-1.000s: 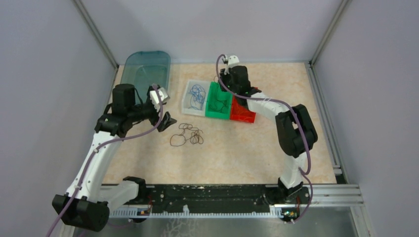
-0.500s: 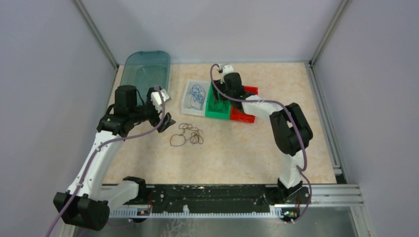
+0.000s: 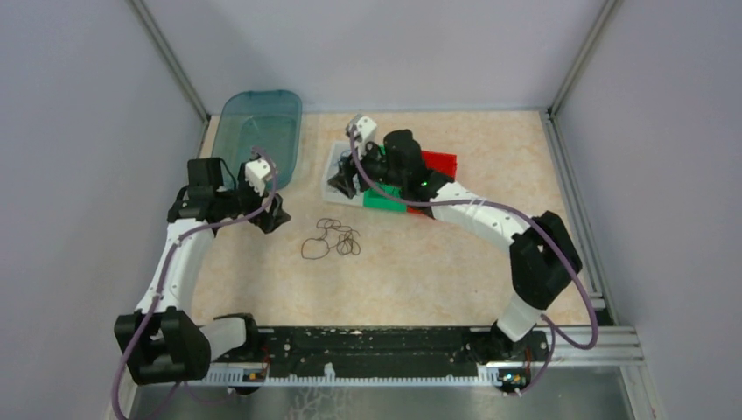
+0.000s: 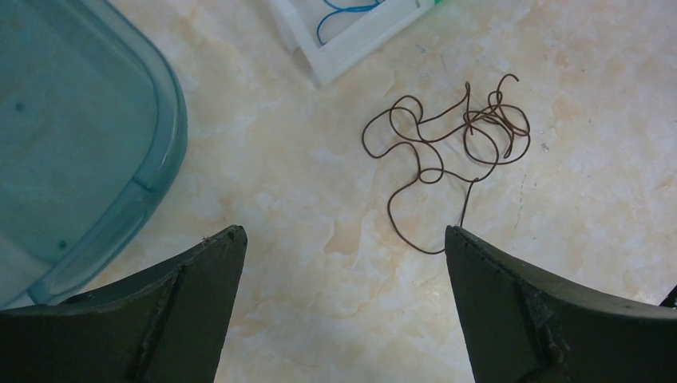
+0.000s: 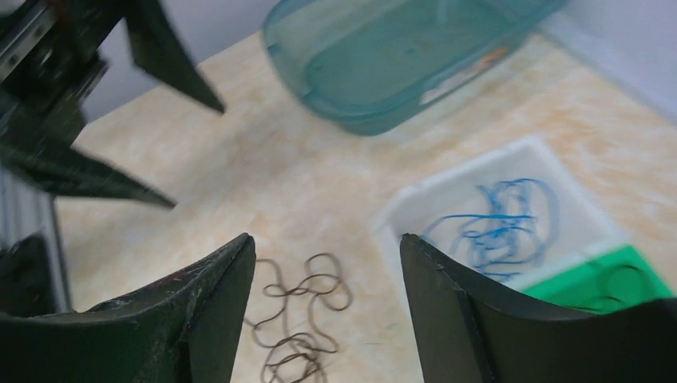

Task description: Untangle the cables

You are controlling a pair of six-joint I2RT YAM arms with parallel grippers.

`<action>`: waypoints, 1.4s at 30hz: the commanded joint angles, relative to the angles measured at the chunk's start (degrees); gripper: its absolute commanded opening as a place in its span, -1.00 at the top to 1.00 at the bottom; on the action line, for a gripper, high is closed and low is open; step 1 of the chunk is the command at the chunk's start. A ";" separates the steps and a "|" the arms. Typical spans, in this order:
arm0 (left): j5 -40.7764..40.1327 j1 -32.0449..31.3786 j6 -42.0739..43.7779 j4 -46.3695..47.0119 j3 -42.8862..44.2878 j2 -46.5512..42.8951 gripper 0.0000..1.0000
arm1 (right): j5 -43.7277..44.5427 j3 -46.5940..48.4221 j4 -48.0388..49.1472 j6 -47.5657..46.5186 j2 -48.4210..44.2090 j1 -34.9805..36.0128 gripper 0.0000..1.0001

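Note:
A dark brown cable (image 3: 332,238) lies in loose loops on the tabletop, free of both grippers; it also shows as the brown cable (image 4: 447,152) and the brown cable (image 5: 299,319). A blue cable (image 5: 499,223) lies curled in the white bin (image 5: 551,163). A dark wire (image 5: 619,279) rests in the green bin (image 5: 639,267). My left gripper (image 3: 273,214) (image 4: 343,239) stands open and empty, left of the brown cable. My right gripper (image 3: 341,182) (image 5: 327,243) hangs open and empty above the white bin's near-left corner.
A teal tub (image 3: 262,127) stands at the back left. The white bin (image 3: 337,157), green bin (image 3: 385,201) and red bin (image 3: 437,162) sit in a row at the back, partly hidden by the right arm. Grey walls close in three sides.
The right arm has swung left from the green and red bins to over the white bin, and its jaws have opened. The left arm has drawn back left, away from the brown cable.

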 commanded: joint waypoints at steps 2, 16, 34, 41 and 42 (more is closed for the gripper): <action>5.56 4.94 1.93 0.29 -4.03 -2.10 -0.99 | -9.32 0.37 -4.91 -4.95 7.08 5.30 -0.32; 12.11 9.82 5.20 -2.58 -4.84 -3.14 -1.00 | -0.32 3.80 -7.00 -9.45 18.20 7.36 0.29; 24.33 9.59 5.75 -2.64 -4.74 -2.95 -0.99 | -13.79 -3.21 5.59 3.37 -3.41 7.37 0.94; 31.63 8.88 5.08 -3.71 -4.33 -4.37 -0.99 | -20.26 -5.31 15.06 13.33 -6.27 7.43 0.94; 32.88 8.90 5.26 -3.69 -4.21 -4.95 -0.99 | -22.00 -5.05 15.83 14.39 -6.13 7.37 0.94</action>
